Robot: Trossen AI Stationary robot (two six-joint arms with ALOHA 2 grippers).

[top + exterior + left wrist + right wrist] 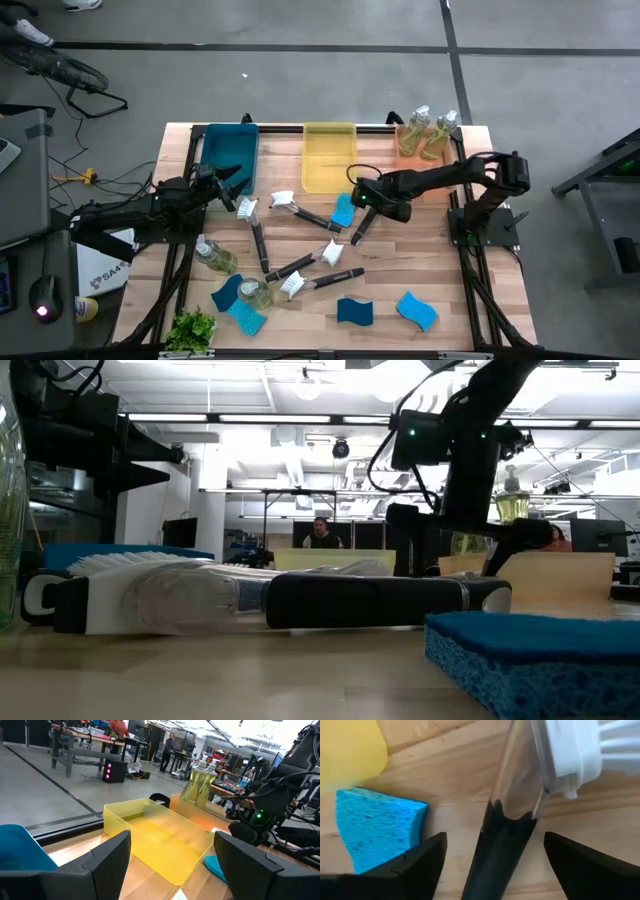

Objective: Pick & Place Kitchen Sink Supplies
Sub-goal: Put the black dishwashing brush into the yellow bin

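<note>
Right claw released, fingers straddling a dish brush lying on the tabletop; handle runs between them. Left claw released, waiting near the blue bin.

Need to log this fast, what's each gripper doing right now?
Left gripper: open, empty.
Right gripper: open, fingers astride a dish brush handle.

- Blue wavy sponges: one just beside the yellow bin, others farther off.
- Black-handled brushes: lying crisscrossed below the bin.
- Clear pump bottles: two upright right of the bin.
</note>
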